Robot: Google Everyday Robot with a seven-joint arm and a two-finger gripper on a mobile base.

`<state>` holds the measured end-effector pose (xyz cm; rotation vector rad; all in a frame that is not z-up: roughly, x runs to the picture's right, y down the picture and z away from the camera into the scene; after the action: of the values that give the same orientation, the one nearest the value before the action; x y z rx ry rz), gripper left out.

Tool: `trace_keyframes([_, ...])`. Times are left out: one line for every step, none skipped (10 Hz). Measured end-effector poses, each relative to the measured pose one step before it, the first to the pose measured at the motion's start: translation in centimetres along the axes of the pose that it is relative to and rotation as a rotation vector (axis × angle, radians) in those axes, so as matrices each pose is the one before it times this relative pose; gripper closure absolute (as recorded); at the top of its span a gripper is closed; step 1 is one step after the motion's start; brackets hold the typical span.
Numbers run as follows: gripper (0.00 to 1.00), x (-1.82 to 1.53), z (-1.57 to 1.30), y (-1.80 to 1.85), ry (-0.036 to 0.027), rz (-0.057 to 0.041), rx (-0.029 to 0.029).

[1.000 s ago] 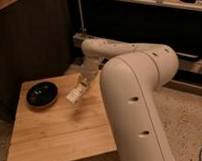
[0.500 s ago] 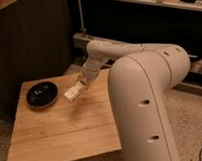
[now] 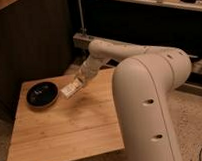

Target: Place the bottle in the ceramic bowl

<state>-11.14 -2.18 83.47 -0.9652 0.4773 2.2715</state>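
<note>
The pincer (image 3: 74,86) moves left across the desk (image 3: 71,130) over the last second. It sits closer to the ceramic bowl (image 3: 41,95) in each successive view, while the bowl keeps its place at the far left of the desk. The bottle (image 3: 69,91) travels with it and stays at the tip of the arm. I read that as the carry being well under way, with the pick-up already done and only the last short stretch and the release left.

The pincer is closed on the bottle. It grips the bottle's upper right end, and the bottle slants down and to the left out of it, towards the bowl. How tightly it is clamped cannot be made out. The bottle appears clear of the wood rather than resting on it, though the gap beneath it is hard to judge.

The bottle's lower left end is just beside the bowl's right rim, perhaps starting to overlap it, but it is not yet over the dark middle. The bowl has nothing in it. The arm slopes down to the pincer from the far right, and its bulky white body fills the right of the scene.
</note>
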Motion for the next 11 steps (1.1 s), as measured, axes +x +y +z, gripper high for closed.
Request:
trace_keyframes([1.00,-0.087,-0.166,0.082,0.00239,0.00326,-0.01664])
trace_keyframes([1.00,0.039,-0.122,0.227,-0.00208,-0.00127,-0.01464])
trace_keyframes([1.00,0.076,-0.063,0.250,-0.00319,-0.00234,-0.00798])
trace_keyframes([1.00,0.093,0.030,0.410,-0.00625,-0.00328,-0.00751])
trace_keyframes([1.00,0.097,0.067,0.324,-0.00381,-0.00052,-0.00160])
trace_keyframes([1.00,0.115,0.319,0.462,-0.00137,-0.00134,0.00099])
trace_keyframes([1.00,0.019,0.365,0.374,0.00043,-0.00094,0.00111])
trace_keyframes([1.00,0.005,0.942,0.789,0.00625,-0.00250,0.00214])
trace_keyframes([1.00,-0.193,0.551,0.392,0.00693,0.00187,-0.00185])
trace_keyframes([1.00,-0.358,0.377,0.276,0.00533,-0.00291,-0.00628])
trace_keyframes([1.00,-0.332,0.655,0.860,0.01100,-0.01602,-0.01435])
